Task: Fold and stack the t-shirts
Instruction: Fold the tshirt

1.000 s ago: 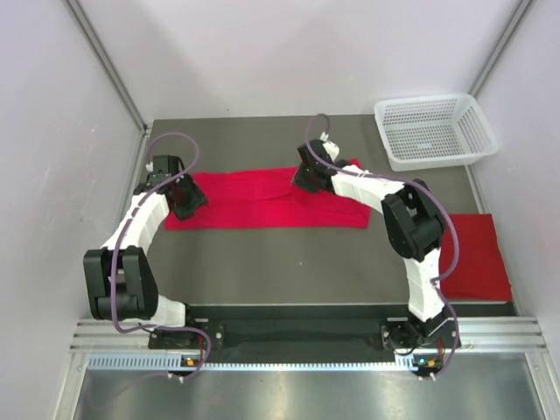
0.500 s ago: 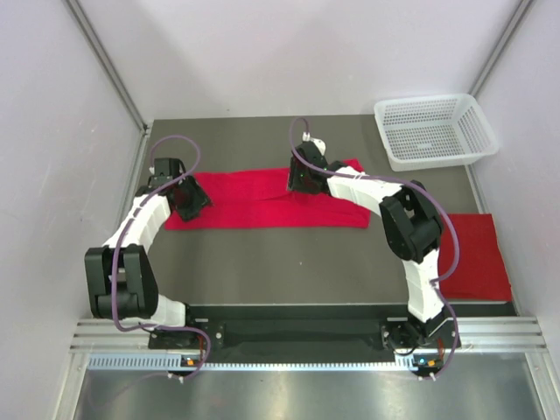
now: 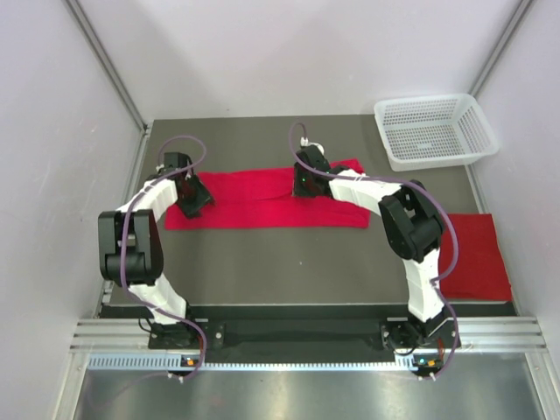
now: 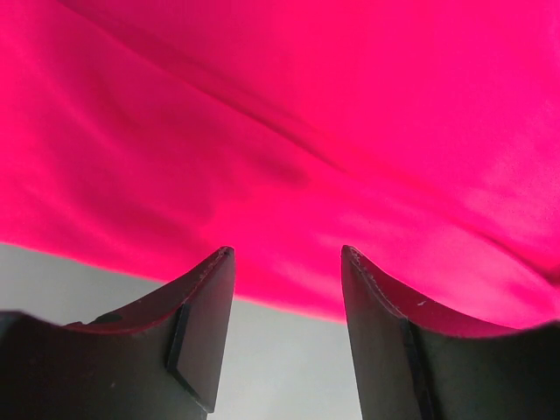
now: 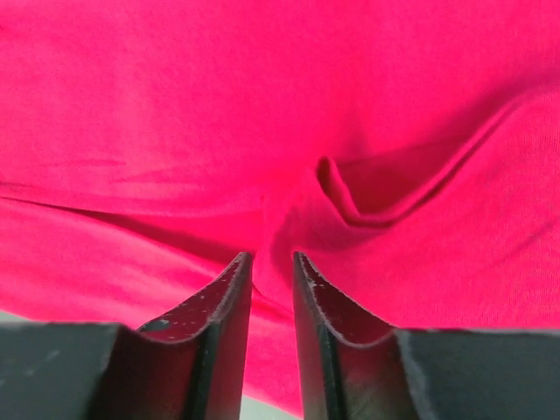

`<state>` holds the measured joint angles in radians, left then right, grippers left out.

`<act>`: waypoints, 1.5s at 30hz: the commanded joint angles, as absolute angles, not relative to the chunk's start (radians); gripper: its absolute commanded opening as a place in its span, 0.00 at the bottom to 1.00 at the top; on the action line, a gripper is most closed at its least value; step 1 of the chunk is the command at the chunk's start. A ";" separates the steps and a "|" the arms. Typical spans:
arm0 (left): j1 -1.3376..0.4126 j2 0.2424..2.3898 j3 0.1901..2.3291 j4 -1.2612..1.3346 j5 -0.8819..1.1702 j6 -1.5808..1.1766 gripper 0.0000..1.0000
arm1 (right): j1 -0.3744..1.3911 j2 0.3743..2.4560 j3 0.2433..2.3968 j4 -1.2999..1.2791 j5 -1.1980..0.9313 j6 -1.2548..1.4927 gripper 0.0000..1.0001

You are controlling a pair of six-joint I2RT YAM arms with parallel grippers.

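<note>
while the right gripper (image 5: 271, 258) has its jaws nearly together just above the t-shirt (image 3: 254, 206), which lies as a long strip across mid-frame, the left gripper (image 4: 287, 254) hangs with jaws apart over its left end — so a lift now could slip that shallow pinch, or drag the strip crooked.
</note>
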<state>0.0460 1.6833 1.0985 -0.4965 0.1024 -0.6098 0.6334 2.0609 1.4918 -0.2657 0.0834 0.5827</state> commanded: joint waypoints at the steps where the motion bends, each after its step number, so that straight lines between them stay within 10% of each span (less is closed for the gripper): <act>1: 0.054 1.736 1.163 -0.554 -0.055 -0.636 0.57 | 0.626 2.072 1.496 -0.163 0.057 0.516 0.28; 7: 0.058 1.782 1.167 -0.650 -0.288 -0.701 0.57 | 0.612 2.068 1.525 -0.271 0.120 0.505 0.44; 15: 0.058 1.795 1.152 -0.667 -0.345 -0.732 0.57 | 0.607 2.131 1.542 -0.236 0.100 0.469 0.27; 22: 0.063 1.786 1.158 -0.741 -0.425 -0.765 0.57 | 0.604 2.045 1.531 -0.261 0.113 0.416 0.46; 34: -0.056 1.514 1.129 -0.267 0.335 -0.566 0.56 | 0.402 1.904 1.485 -0.282 -0.326 0.230 0.39; 45: -0.311 1.821 1.347 -0.163 0.400 -0.405 0.54 | 0.296 2.080 1.696 -0.471 -0.430 0.009 0.35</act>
